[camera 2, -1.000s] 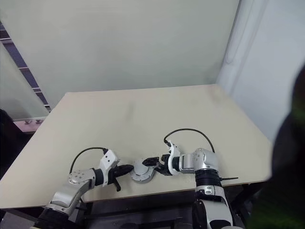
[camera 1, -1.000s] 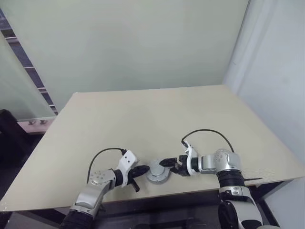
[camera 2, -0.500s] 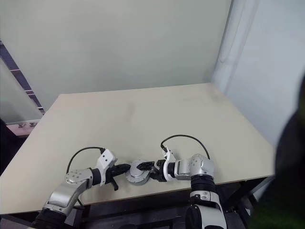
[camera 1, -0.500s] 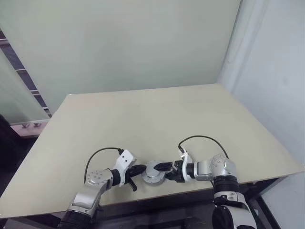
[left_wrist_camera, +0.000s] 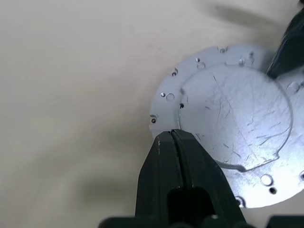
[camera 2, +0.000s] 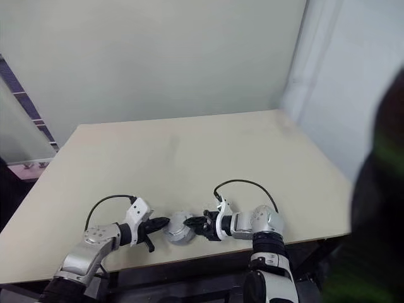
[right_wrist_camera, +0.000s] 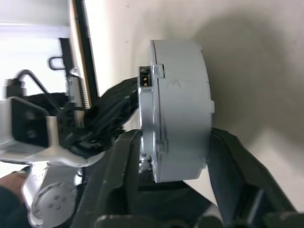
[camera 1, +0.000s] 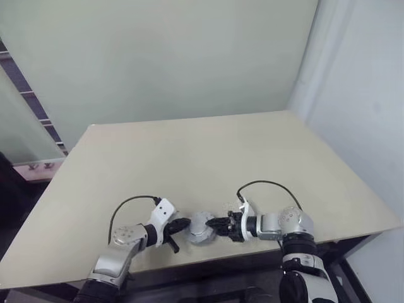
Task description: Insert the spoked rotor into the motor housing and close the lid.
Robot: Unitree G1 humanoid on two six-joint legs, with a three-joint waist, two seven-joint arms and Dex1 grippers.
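A: Status of L gripper [camera 1: 180,224]?

B: Fingers pressed fully together, nothing between them. Tips rest against the rim of the motor housing [camera 1: 201,227], on the robot's left side of it. In the left wrist view the closed tips [left_wrist_camera: 173,137] meet the edge of the flat silver flange, which has small holes and a raised round plate with fine scratches.

A: R gripper [camera 1: 221,225]?

B: Fingers straddle the housing, one on each flat face. In the right wrist view the pale grey round body [right_wrist_camera: 178,111] sits between the two black fingers [right_wrist_camera: 118,166], touching or nearly so. Grip looks made but contact pressure can't be confirmed.

A: Housing location?

B: Just above the beige table [camera 1: 202,151], near the front edge, roughly centred between both grippers. It appears silver-grey overall, no windings visible from these angles. Whether it lies flat or is tipped on edge: can't tell from the head views.

A: Rotor and lid?

B: Can't tell them apart from the assembly.
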